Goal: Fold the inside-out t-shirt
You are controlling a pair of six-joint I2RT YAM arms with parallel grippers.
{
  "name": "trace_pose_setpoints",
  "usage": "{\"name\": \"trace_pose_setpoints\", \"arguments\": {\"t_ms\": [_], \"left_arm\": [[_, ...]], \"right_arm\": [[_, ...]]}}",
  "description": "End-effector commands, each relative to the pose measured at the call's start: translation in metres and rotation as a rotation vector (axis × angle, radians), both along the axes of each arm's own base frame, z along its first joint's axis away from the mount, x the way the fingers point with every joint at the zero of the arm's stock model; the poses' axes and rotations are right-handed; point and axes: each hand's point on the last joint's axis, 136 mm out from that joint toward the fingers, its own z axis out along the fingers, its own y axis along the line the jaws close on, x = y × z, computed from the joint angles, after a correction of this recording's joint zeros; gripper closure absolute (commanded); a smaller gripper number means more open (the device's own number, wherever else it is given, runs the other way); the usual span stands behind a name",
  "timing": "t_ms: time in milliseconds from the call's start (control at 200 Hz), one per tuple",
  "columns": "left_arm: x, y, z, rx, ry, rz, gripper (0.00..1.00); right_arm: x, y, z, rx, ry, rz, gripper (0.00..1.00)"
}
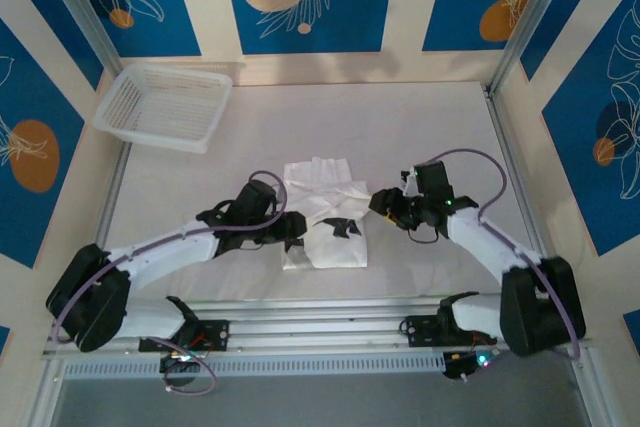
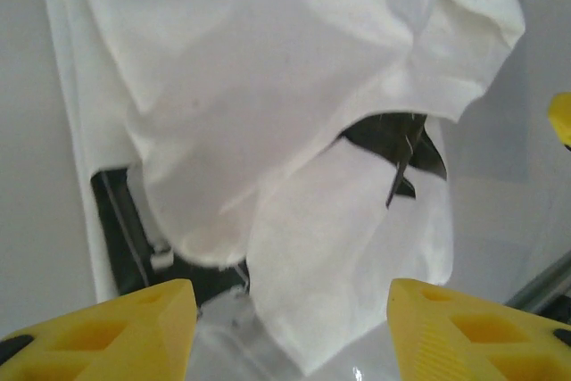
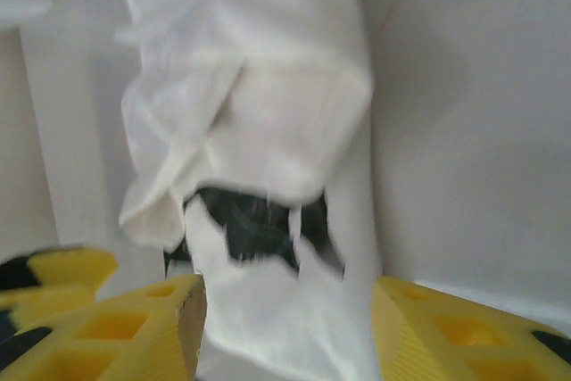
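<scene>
Top external view: the white basket (image 1: 165,105) sits at 10 o'clock on the tabletop (image 1: 450,127), well apart from everything else.

The left hand (image 1: 293,231) is over the 9 o'clock edge of the t-shirt (image 1: 322,209). In the left wrist view its yellow fingers (image 2: 107,327) stand wide, and nothing is between them.

The t-shirt lies near the middle of the tabletop as a small, almost square pile. I think most of the folding is done. But the top layers look bumpy, the edges do not line up, and dark patches (image 1: 340,229) peek out between the layers. I cannot tell what they are. A last smoothing or one more fold may be left.

The right hand (image 1: 383,205) is just beside the pile at 3 o'clock. Its fingers (image 3: 428,336) stand apart too, and they do not pinch the cloth.

There is lots of bare tabletop at 12 o'clock and at 3 o'clock. At 6 o'clock the metal rail (image 1: 320,332) is near, so there is less room to move that way.
</scene>
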Motion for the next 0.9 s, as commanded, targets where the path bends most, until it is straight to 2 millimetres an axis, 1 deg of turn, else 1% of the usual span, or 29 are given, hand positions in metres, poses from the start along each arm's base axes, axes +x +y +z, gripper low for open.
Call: {"name": "trace_pose_setpoints", "arguments": {"t_ms": [0, 50, 100, 130, 165, 205, 245, 280, 315, 410, 500, 580, 650, 710, 755, 780, 820, 845, 895], "left_arm": [[0.012, -0.001, -0.019, 0.061, -0.001, 0.012, 0.43], [0.019, -0.005, -0.025, 0.061, -0.003, 0.017, 0.45], [0.024, -0.011, -0.03, 0.05, 0.004, 0.019, 0.53], [0.026, -0.014, -0.032, 0.04, 0.008, 0.021, 0.58], [0.028, -0.018, -0.032, 0.026, 0.007, 0.022, 0.68], [0.03, -0.02, -0.029, 0.012, 0.002, 0.027, 0.79], [0.032, -0.02, -0.024, 0.004, -0.01, 0.033, 0.88], [0.033, -0.018, -0.019, 0.006, -0.023, 0.043, 0.95], [0.034, -0.014, -0.013, 0.016, -0.038, 0.055, 1.0], [0.039, 0.002, 0.003, 0.033, -0.072, 0.092, 1.0], [0.051, 0.016, 0.019, 0.017, -0.097, 0.141, 1.0], [0.07, 0.033, 0.028, 0.013, -0.107, 0.201, 1.0], [0.093, 0.045, 0.032, 0.004, -0.123, 0.251, 1.0], [0.116, 0.049, 0.033, -0.007, -0.146, 0.271, 1.0], [0.135, 0.046, 0.03, -0.017, -0.153, 0.26, 1.0], [0.146, 0.043, 0.027, -0.02, -0.152, 0.246, 1.0], [0.163, 0.035, 0.022, -0.019, -0.152, 0.209, 1.0], [0.174, 0.032, 0.017, -0.009, -0.147, 0.187, 0.96], [0.195, 0.028, 0.012, 0.01, -0.139, 0.176, 0.85]], "right_arm": [[0.022, 0.01, -0.008, 0.021, -0.015, 0.039, 0.48], [0.028, 0.018, -0.013, 0.053, -0.002, 0.057, 0.51], [0.032, 0.026, -0.018, 0.078, 0.013, 0.068, 0.58], [0.033, 0.03, -0.021, 0.091, 0.027, 0.072, 0.66], [0.034, 0.034, -0.021, 0.105, 0.035, 0.083, 0.78], [0.034, 0.038, -0.019, 0.112, 0.04, 0.091, 0.88], [0.033, 0.042, -0.015, 0.113, 0.036, 0.097, 0.95], [0.031, 0.046, -0.011, 0.113, 0.028, 0.104, 1.0], [0.03, 0.049, -0.006, 0.112, 0.019, 0.112, 1.0], [0.03, 0.054, 0.006, 0.128, 0.016, 0.121, 1.0], [0.04, 0.057, 0.018, 0.154, 0.003, 0.109, 1.0], [0.059, 0.055, 0.026, 0.16, -0.012, 0.089, 1.0], [0.081, 0.052, 0.028, 0.148, -0.03, 0.074, 1.0], [0.102, 0.05, 0.023, 0.136, -0.033, 0.063, 1.0], [0.117, 0.052, 0.02, 0.147, -0.03, 0.074, 1.0], [0.124, 0.053, 0.018, 0.15, -0.031, 0.082, 0.96], [0.137, 0.052, 0.011, 0.143, -0.023, 0.078, 0.81], [0.144, 0.05, 0.007, 0.14, -0.016, 0.074, 0.73], [0.16, 0.045, 0.005, 0.137, -0.019, 0.068, 0.64]]}}
